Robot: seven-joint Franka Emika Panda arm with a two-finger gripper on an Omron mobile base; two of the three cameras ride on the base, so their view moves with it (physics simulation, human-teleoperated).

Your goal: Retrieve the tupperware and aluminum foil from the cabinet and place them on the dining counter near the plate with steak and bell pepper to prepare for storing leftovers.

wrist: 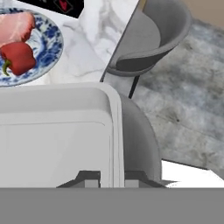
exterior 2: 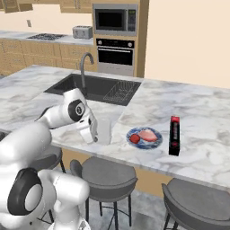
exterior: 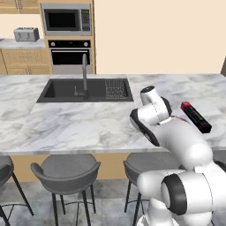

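Hidden and cut-off parts:

- Tupperware (wrist: pixel 52 135): hand view's left edge cuts it; lower part lost behind the bottom band. In the right base view the hand covers its left side (exterior 2: pixel 104 130).
- Gripper (wrist: pixel 111 178): just the finger tips show, set either side of the container's rim; the contact itself is too low in the picture to read.
- Aluminum foil (exterior: pixel 195 116): near end lies clear of the arm in the left base view. Hand view's top edge crops it to a black strip (wrist: pixel 57 5). Lettering too small to read.
- Plate (wrist: pixel 50 52): left part cut by the hand view's edge, steak (wrist: pixel 15 26) likewise.
- Stool (exterior 2: pixel 202 204): cropped at the right base view's right edge.
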